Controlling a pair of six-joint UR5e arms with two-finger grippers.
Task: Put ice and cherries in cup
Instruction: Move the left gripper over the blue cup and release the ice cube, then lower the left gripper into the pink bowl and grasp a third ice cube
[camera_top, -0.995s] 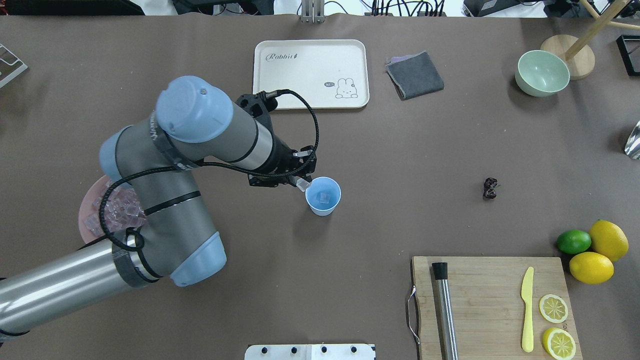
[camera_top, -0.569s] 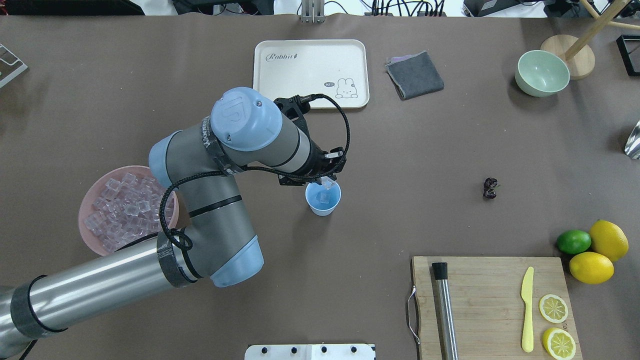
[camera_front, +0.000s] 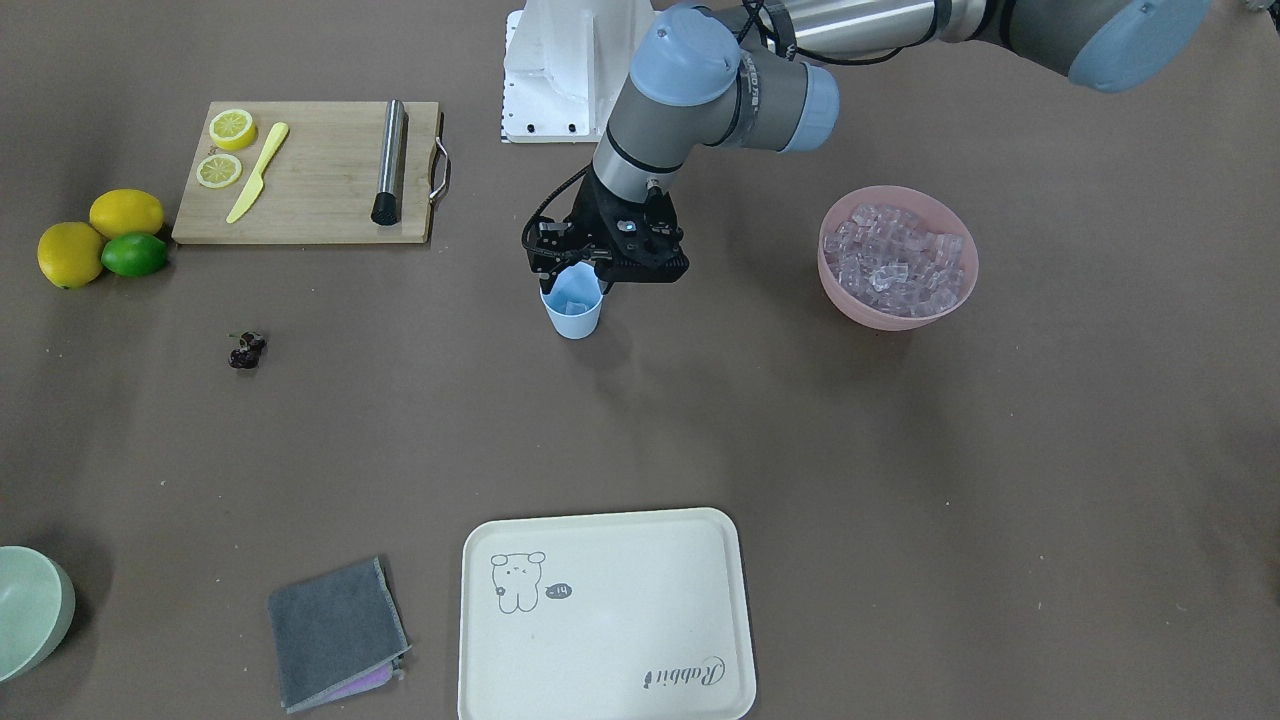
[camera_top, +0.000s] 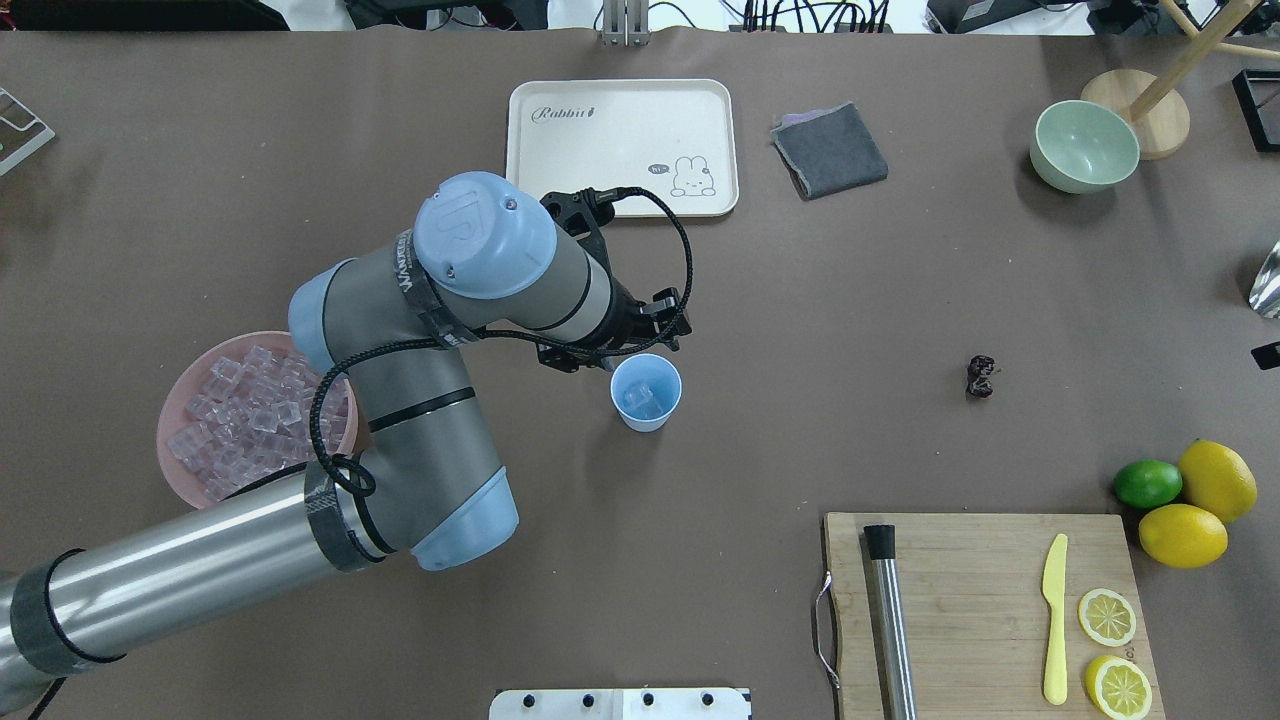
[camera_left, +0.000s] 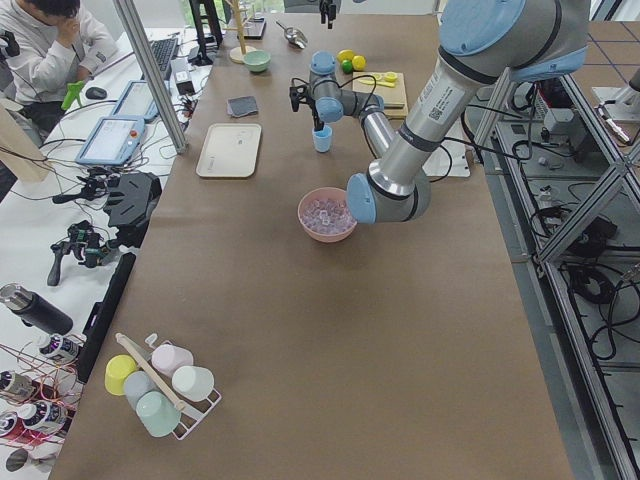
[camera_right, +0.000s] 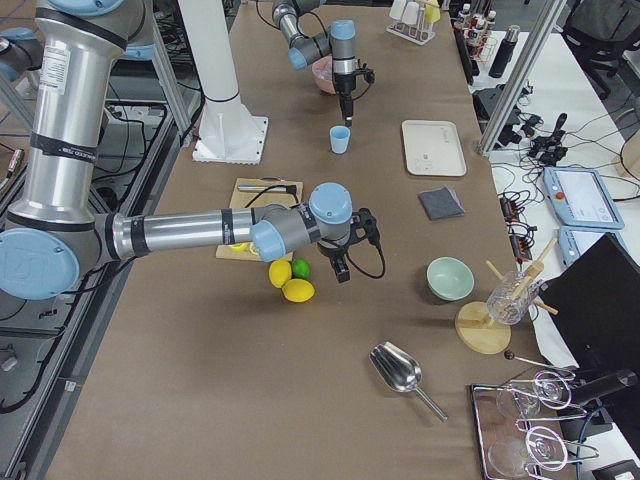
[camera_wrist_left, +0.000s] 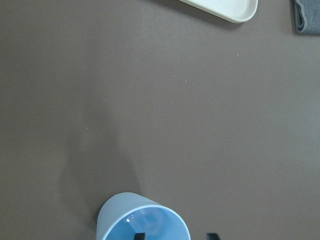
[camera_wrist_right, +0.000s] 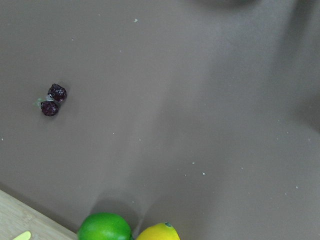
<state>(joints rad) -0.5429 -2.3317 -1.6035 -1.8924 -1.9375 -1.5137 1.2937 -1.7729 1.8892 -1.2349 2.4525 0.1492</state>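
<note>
The left pincer (camera_wrist_left: 176, 234), parted and empty, hovers over the cup (camera_top: 648, 424) holding ice (camera_top: 640, 398), while the cherries (camera_top: 981, 376) lie on the table (camera_top: 800, 300) far to its right, nearer the right pincer (camera_right: 339, 273), which is wide open and empty.

Table (camera_top: 800, 300): cup (camera_top: 645, 424), pink bowl (camera_front: 890, 318), cherries (camera_top: 981, 376), tray (camera_top: 620, 140), cloth (camera_top: 830, 150), green bowl (camera_top: 1085, 148), cutting board (camera_top: 970, 600), lemons (camera_top: 1183, 535), lime (camera_top: 1148, 483).

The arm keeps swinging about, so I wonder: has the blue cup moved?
No. The cup stays put, same gap below the cream tray in the overhead view.
</note>
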